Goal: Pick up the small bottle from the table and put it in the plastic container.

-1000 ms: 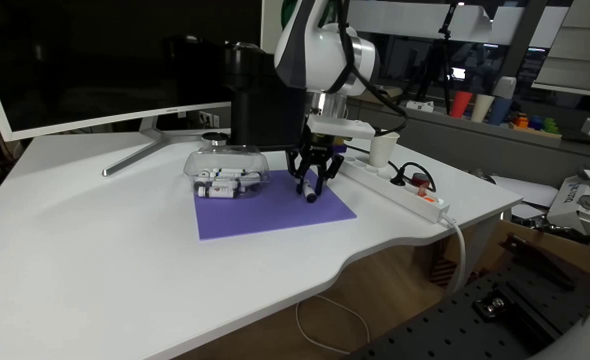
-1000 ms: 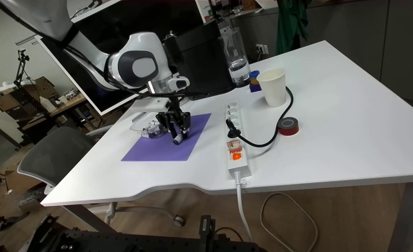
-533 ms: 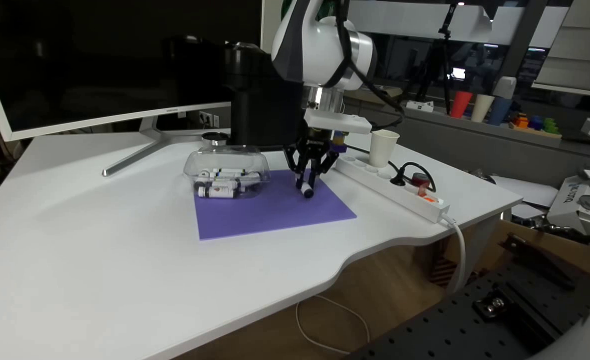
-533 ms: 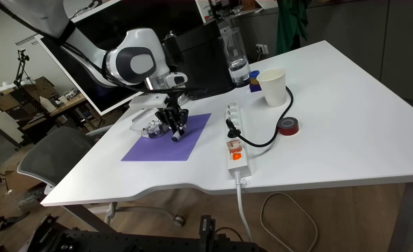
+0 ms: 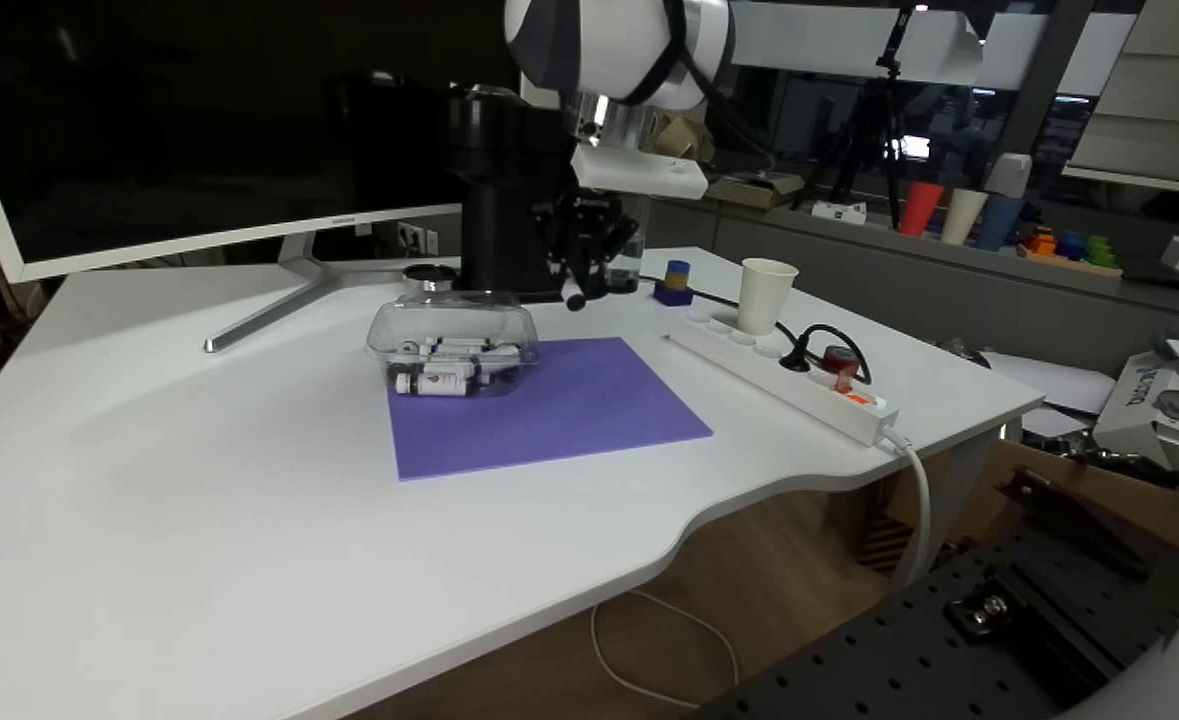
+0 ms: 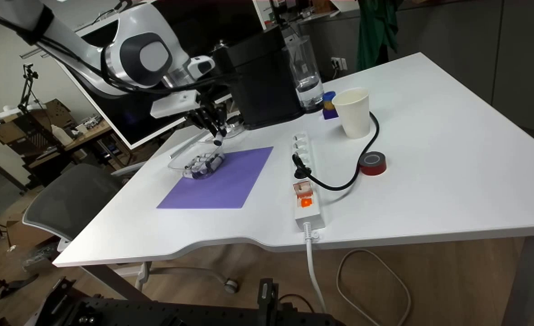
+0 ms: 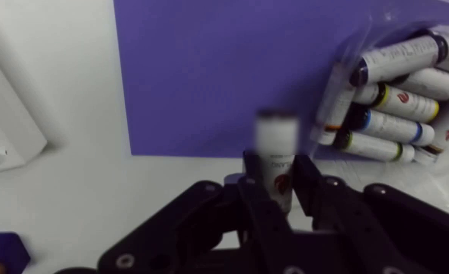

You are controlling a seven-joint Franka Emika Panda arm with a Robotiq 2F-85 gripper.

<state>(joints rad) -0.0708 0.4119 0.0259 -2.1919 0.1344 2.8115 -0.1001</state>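
Observation:
The small bottle (image 7: 278, 139), white-labelled with a dark end and a red mark, is pinched between the fingers of my gripper (image 7: 276, 163); its end nearest the palm is partly covered by them. In both exterior views the bottle (image 5: 572, 293) hangs in the air above the table (image 5: 249, 500), behind the purple mat. The clear plastic container (image 5: 454, 318) sits on the mat's left part in an exterior view, with several similar bottles inside. In the wrist view those bottles (image 7: 390, 127) lie to the right of the held one, lower down.
A tall black box (image 6: 257, 81) stands close behind the gripper, and the monitor (image 5: 199, 130) rises at the back. The purple mat (image 5: 559, 420) lies under the container. Right of it are a white power strip (image 5: 779, 380) and a paper cup (image 5: 766, 297).
The fingers have shut on the bottle, which lay on the mat a second ago. Gripper and bottle have since risen well off the mat and moved left and back toward the black box.

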